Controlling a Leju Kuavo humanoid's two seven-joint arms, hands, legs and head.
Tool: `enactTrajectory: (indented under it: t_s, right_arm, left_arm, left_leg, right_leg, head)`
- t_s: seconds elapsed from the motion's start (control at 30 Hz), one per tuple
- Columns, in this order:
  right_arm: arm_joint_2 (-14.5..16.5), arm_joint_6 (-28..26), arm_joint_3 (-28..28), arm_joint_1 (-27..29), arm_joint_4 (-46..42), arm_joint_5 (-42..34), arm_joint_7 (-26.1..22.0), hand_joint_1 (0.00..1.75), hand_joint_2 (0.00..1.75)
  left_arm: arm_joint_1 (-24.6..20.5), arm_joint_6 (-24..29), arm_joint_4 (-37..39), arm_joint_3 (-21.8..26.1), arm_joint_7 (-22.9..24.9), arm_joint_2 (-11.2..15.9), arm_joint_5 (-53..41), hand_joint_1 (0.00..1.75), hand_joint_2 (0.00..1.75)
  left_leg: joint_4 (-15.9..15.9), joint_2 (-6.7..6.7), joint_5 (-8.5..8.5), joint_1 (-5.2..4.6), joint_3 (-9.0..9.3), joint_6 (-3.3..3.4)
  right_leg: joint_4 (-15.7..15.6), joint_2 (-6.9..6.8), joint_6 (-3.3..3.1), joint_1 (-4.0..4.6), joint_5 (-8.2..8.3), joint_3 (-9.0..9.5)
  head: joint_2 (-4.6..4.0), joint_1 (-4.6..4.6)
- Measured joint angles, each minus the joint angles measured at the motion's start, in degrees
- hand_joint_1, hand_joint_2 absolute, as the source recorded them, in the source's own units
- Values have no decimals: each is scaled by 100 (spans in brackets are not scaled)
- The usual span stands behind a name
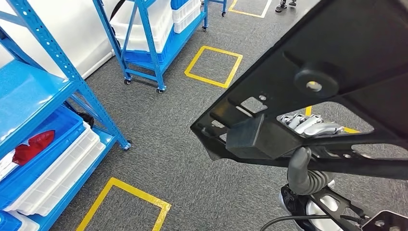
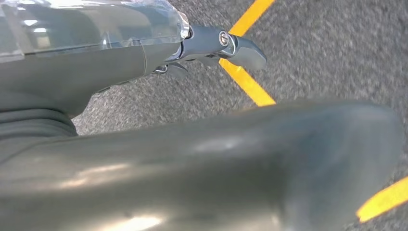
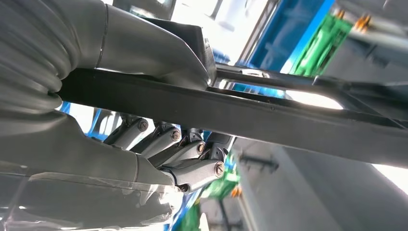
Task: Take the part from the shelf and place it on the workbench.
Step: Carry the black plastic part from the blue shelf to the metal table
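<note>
Under the black part, the right robot hand point(image 3: 159, 159) carries it over the floor.
Thumb on one side and fingers point(image 1: 308, 124) on the other pinch one bar of the wide black part point(image 1: 308, 101), held high beside the blue shelf point(image 1: 57, 96); gripped off-centre, the frame could tilt, slip, or clip the shelf while turning. The left robot hand point(image 2: 211, 45) is spread.
</note>
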Motion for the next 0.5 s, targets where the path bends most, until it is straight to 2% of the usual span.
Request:
enactTrajectory:
  t_s: [0.03, 0.07, 0.13, 0.17, 0.2, 0.23, 0.27, 0.3, 0.33, 0.37, 0.4, 0.43, 0.5]
  right_arm:
    - [-27, -52, 12, -4, -2, -26, 0, 175, 175]
    - [-44, -85, 31, -12, -2, -41, 0, 175, 175]
    - [-61, -120, 81, -25, 3, -50, -2, 175, 175]
    - [-64, -134, 109, -24, 11, -47, -2, 175, 175]
    - [-68, -150, 137, -20, 21, -40, -3, 175, 175]
    - [-72, -167, 163, -16, 33, -32, -3, 175, 175]
    - [-76, -181, 187, -13, 42, -26, -3, 175, 175]
    - [-79, -189, 205, -12, 48, -23, -4, 175, 175]
    - [-81, -195, 219, -14, 51, -21, -6, 175, 175]
    - [-82, -207, 229, -20, 55, -16, -8, 175, 175]
    - [-83, -230, 242, -24, 58, -6, -10, 175, 175]
    - [-85, -261, 255, -27, 61, 10, -12, 175, 175]
    - [-99, -337, 281, -23, 63, 40, -13, 175, 175]
  left_arm:
    - [-6, -1, 0, -1, 7, -13, -6, 0, 0]
    - [-9, 1, 0, -1, 10, -21, -7, 0, 0]
    - [2, 3, 0, -1, 11, -32, -7, 0, 0]
    - [13, 5, 0, -1, 8, -35, -6, 0, 0]
    - [22, 7, 0, -1, 4, -39, -5, 0, 0]
    - [29, 9, 0, -1, -2, -45, -4, 0, 0]
    - [32, 9, 0, -1, -8, -52, -4, 0, 0]
    - [31, 9, 0, -1, -13, -57, -4, 0, 0]
    - [29, 11, 0, -1, -19, -61, -2, 0, 0]
    - [31, 13, 1, -1, -24, -65, 4, 0, 0]
    - [32, 15, 1, 0, -27, -71, 9, 0, 0]
    - [26, 15, 2, 1, -30, -78, 14, 0, 0]
    - [6, 3, 2, 2, -29, -96, 12, 0, 0]
  left_leg:
    - [54, -81, -57, 14, -6, -27]
    - [209, -222, -170, 26, -62, -48]
    - [881, -552, -544, 45, -363, -66]
    - [1294, -615, -719, 45, -566, -68]
    - [1609, -635, -807, 46, -733, -68]
    - [1731, -640, -779, 47, -818, -65]
    - [1622, -646, -633, 52, -798, -60]
    - [1309, -681, -401, 62, -682, -56]
    - [911, -789, -175, 81, -526, -54]
    - [543, -914, -24, 100, -375, -52]
    - [303, -1020, 54, 113, -277, -43]
    - [195, -1087, 56, 112, -232, -27]
    - [165, -1006, 53, 87, -214, 41]
  right_leg:
    - [-21, 62, -33, -10, 12, 12]
    - [-42, 119, -68, -25, 24, 24]
    - [-55, 245, -116, -28, 34, 33]
    - [-54, 315, -128, -21, 34, 31]
    - [-51, 394, -132, -14, 34, 31]
    - [-45, 475, -131, -10, 33, 33]
    - [-36, 557, -127, -10, 30, 36]
    - [-22, 638, -116, -12, 23, 39]
    - [-2, 712, -98, -15, 11, 35]
    - [32, 783, -72, -11, -4, 19]
    - [60, 843, -40, -13, -10, -5]
    - [80, 900, -5, -15, -9, -34]
    - [82, 998, 74, -42, 12, -76]
  head:
    - [0, -2]
    - [0, -10]
    - [0, -37]
    - [0, -48]
    - [0, -51]
    - [0, -52]
    - [0, -54]
    - [0, -56]
    - [0, -59]
    - [0, -57]
    - [0, -56]
    - [0, -55]
    - [0, -55]
